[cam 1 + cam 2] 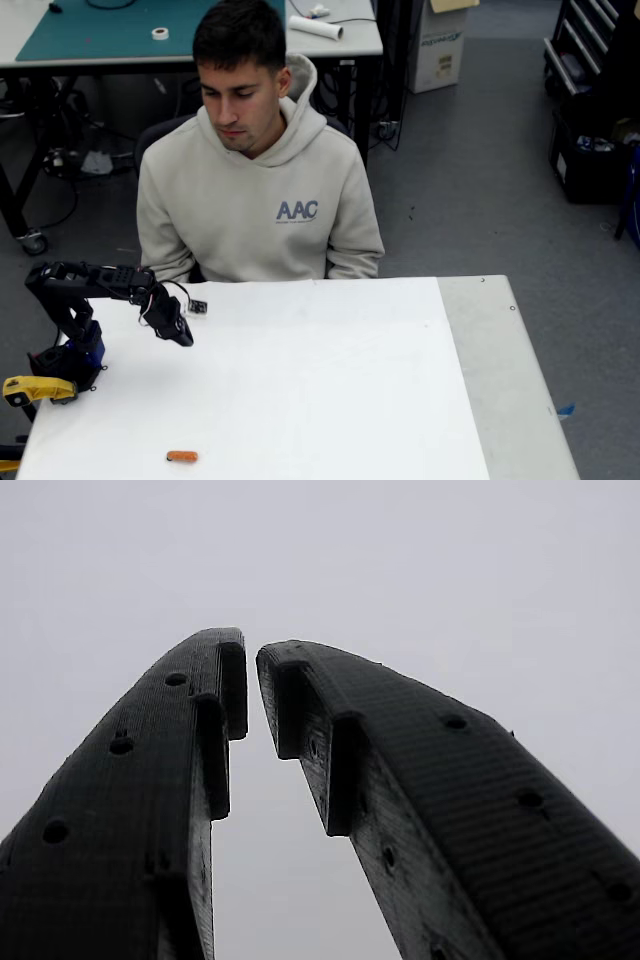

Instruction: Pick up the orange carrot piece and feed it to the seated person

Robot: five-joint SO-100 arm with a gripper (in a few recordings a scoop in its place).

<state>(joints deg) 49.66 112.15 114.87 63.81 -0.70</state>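
Reaching for the orange carrot piece (182, 456) is the step in hand, already under way. Carrot lies flat on the white table (330, 400), near the front edge in the fixed view, left of centre, long axis running left-right. Pincer (183, 338) hangs above the table's left rear part, well apart from the carrot, tips pointing down and right. Wrist view: pincer (252, 655) nearly closed, only a thin gap at the tips, nothing held, blank white surface beyond. The seated person (255, 190) sits behind the far edge, head tilted down.

Judgement: open the jaws wide before descending. Swing toward the front edge, come down from above, and close across the carrot's short width, not along its length. The piece is small and round-looking, so it may roll; centre it between the tips first. Lift slowly toward the person.
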